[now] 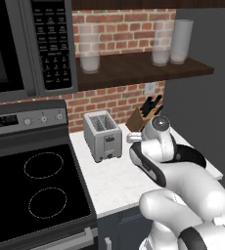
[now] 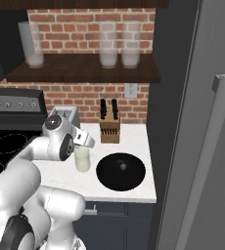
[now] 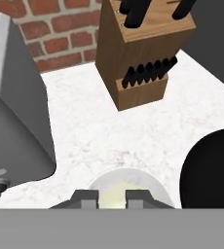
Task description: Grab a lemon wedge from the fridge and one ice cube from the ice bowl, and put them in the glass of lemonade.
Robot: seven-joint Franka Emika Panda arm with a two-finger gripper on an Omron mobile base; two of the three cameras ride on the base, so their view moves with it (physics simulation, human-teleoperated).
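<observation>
The gripper [image 3: 112, 198] hangs just above the glass of lemonade [image 2: 82, 159], which stands beside the ice bowl [image 2: 120, 171], between it and the toaster [image 1: 102, 135]. Its fingers stand narrowly apart; whether they pinch anything cannot be told. The step looks like a drop into the glass, so next the fingers must spread.

Red-brown brick wall [image 2: 85, 100] with pale mortar lines. White, faintly veined marble counter [image 3: 133, 136]. Tan wooden knife block [image 3: 138, 53] with black handles. Brushed silver toaster [image 1: 102, 135]. At the block's five o'clock, the black ice bowl [image 2: 120, 171]. Pale yellow glass of lemonade [image 2: 82, 159]. Dark brown shelf [image 2: 85, 68] holding frosted grey glasses [image 2: 108, 46].
</observation>
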